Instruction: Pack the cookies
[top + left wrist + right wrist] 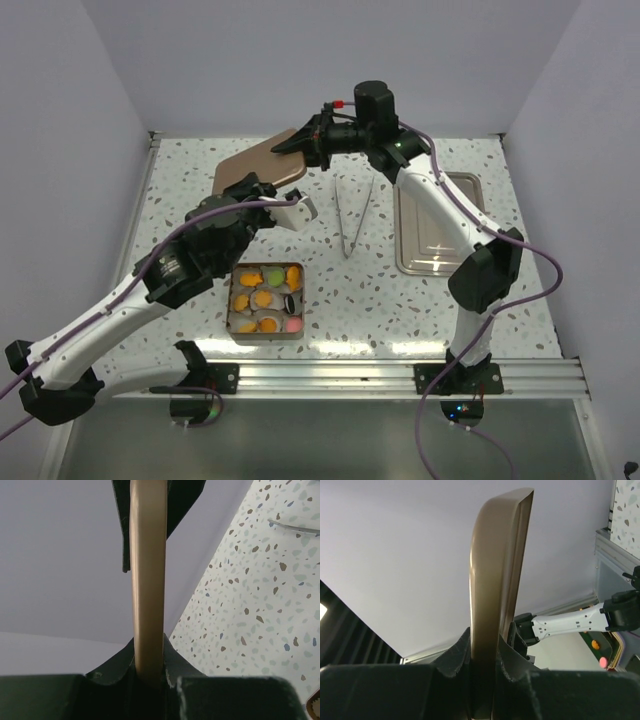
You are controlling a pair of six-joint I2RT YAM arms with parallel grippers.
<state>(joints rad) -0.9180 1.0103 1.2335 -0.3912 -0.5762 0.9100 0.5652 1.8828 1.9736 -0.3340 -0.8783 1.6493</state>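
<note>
Above the far tabletop (400,310), my left hand (257,187) and right hand (292,148) each clamp an edge of the stiff, probably slick lid (252,160), while the light, crumbly cookies (266,298) lie in the tin (303,300) nearer me.

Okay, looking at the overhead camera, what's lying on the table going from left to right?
Square tin holding the cookies → metal tongs → empty metal tray.
</note>
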